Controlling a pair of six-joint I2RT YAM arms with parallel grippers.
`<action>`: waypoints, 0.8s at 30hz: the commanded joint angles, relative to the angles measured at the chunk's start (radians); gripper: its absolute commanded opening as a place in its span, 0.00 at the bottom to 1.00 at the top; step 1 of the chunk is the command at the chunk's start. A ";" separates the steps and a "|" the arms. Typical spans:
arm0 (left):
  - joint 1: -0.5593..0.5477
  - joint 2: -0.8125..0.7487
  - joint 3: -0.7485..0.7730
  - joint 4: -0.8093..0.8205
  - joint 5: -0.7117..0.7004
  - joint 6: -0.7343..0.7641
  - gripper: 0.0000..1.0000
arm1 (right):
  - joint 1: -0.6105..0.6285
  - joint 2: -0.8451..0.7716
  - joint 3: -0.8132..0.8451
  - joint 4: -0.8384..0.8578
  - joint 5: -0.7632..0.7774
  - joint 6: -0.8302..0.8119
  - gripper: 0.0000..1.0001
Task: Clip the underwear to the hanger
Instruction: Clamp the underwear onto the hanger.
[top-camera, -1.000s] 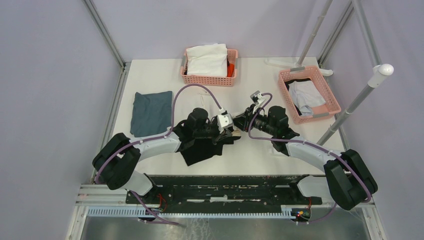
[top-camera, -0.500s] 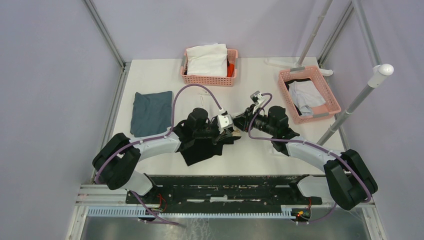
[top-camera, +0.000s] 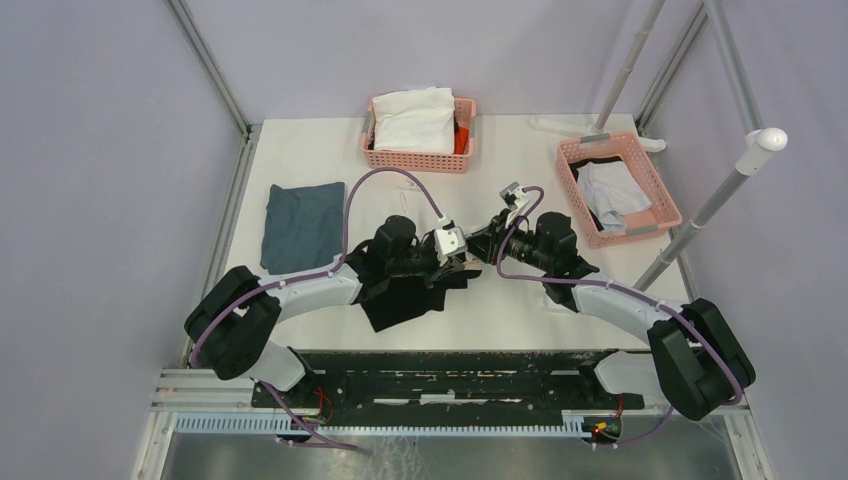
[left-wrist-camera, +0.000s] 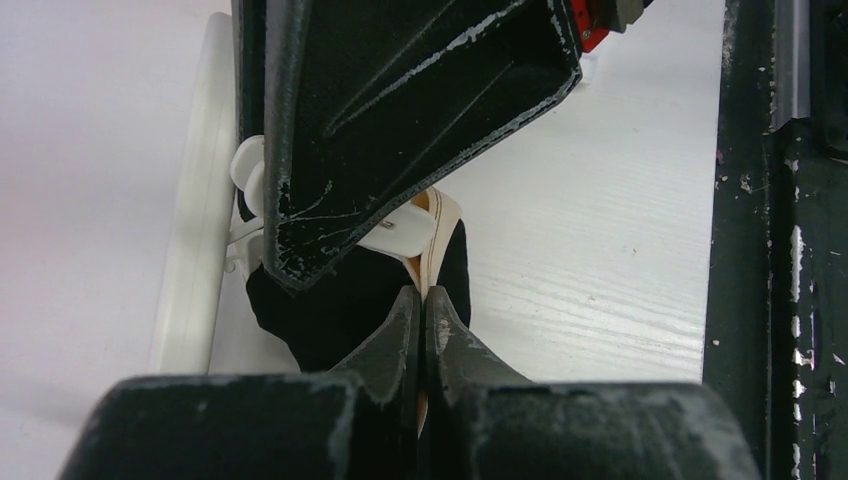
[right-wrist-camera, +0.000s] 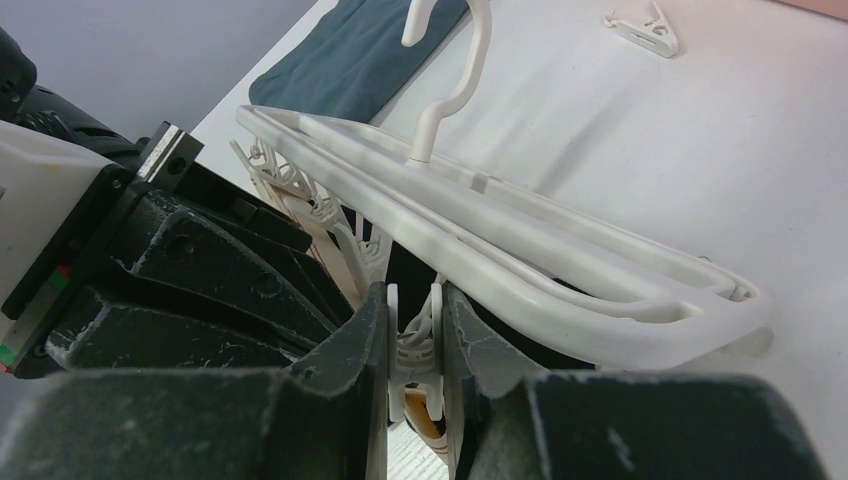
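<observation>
The black underwear (top-camera: 405, 300) lies mid-table under both wrists. Its beige waistband (left-wrist-camera: 437, 228) rises between my left gripper (left-wrist-camera: 421, 297), which is shut on it. The white hanger (right-wrist-camera: 500, 235) is held above the table with its hook (right-wrist-camera: 455, 70) pointing up. My right gripper (right-wrist-camera: 412, 300) is shut on one white clip (right-wrist-camera: 415, 345) under the hanger's rail, squeezing its handles; the waistband (right-wrist-camera: 425, 425) shows just below the clip's mouth. In the top view the two grippers (top-camera: 465, 258) meet tip to tip and the hanger is mostly hidden beneath them.
A folded blue-grey cloth (top-camera: 303, 224) lies at the left. A pink basket (top-camera: 418, 128) with a white garment stands at the back. A second pink basket (top-camera: 617, 188) stands at the right. A loose white clip (right-wrist-camera: 640, 28) lies beyond the hanger.
</observation>
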 joint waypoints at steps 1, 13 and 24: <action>0.003 -0.037 0.046 0.067 -0.017 0.040 0.03 | 0.008 -0.026 0.011 0.082 -0.038 0.005 0.01; 0.004 -0.044 0.050 0.079 -0.035 0.038 0.03 | 0.008 -0.027 0.012 0.073 -0.043 0.001 0.01; 0.007 -0.042 0.051 0.079 -0.051 0.034 0.03 | 0.008 -0.037 0.012 0.070 -0.059 0.008 0.01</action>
